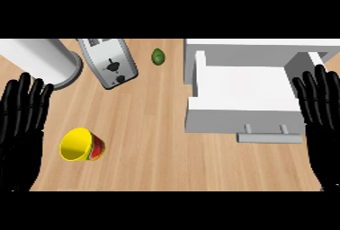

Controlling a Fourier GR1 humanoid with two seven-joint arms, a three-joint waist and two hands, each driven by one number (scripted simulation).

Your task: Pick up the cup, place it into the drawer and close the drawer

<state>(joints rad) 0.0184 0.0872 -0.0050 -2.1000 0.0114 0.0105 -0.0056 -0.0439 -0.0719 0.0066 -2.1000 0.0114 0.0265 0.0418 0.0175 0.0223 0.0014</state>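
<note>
While both robot hands rest at the frame's edges, a yellow cup (82, 144) stands upright at the lower left of the wooden bench (153, 148), its open mouth facing up and a red and green band showing round its outer wall. The left robot hand (21, 130) stands spread and empty just left of the cup, fingers straight and pointing up the frame; the right robot hand (322, 112) is likewise spread at the right edge, beside the open white drawer (242, 85), whose boxy tray and grey bar handle (269, 137) fill the right centre. The cup looks small, rigid and light, with a smooth, possibly slippery surface; standing on its base it may tip if nudged, so the likeliest hold appears to be across the wall, thumb on one side and fingers on the other, or over the rim. At upper left stand a smooth white cylinder (46, 60) and a metal toaster (109, 63) with dark controls; a small green fruit (158, 56) lies at upper centre on the pale, straight-grained wood.
</note>
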